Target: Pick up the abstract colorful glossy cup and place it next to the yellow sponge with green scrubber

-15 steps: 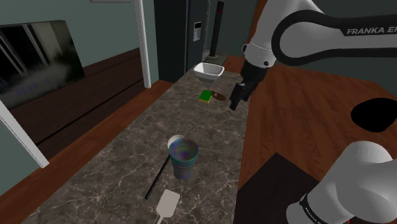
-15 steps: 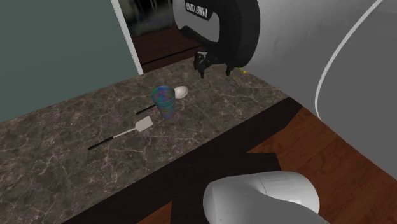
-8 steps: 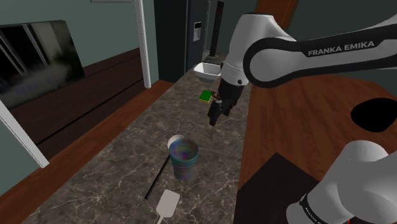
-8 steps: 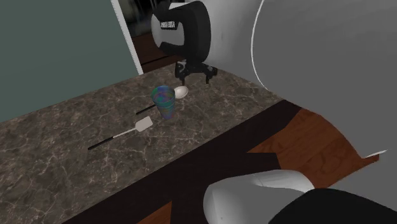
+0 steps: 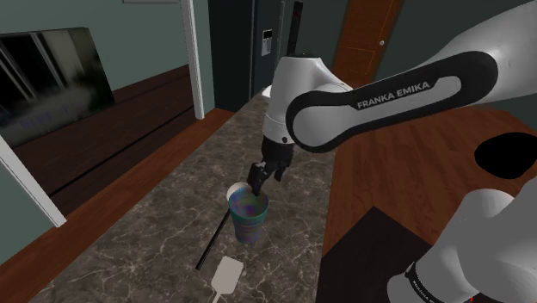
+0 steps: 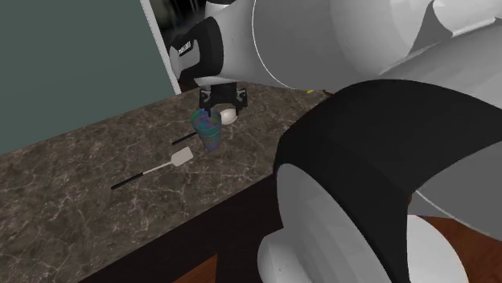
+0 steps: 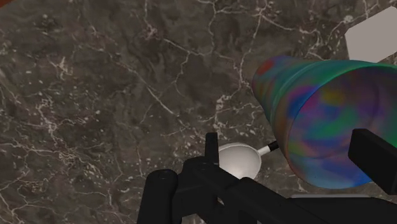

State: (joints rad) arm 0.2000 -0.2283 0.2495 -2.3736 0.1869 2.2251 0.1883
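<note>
Cup (image 5: 249,215) upright on table (image 5: 155,232), mouth up, long axis vertical. Sits just below gripper (image 5: 258,179), off to one side. Gripper released, grasping nothing.

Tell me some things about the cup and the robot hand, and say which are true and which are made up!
1. The cup stands upright on the counter. True.
2. The jaws are shut on the cup. False: they stand apart, and the cup is not held.
3. A white spatula lies on the counter near the cup. True.
4. The cup is plain red. False: it is swirled blue, green and purple.
5. The gripper hovers close to the cup's rim. True.
</note>
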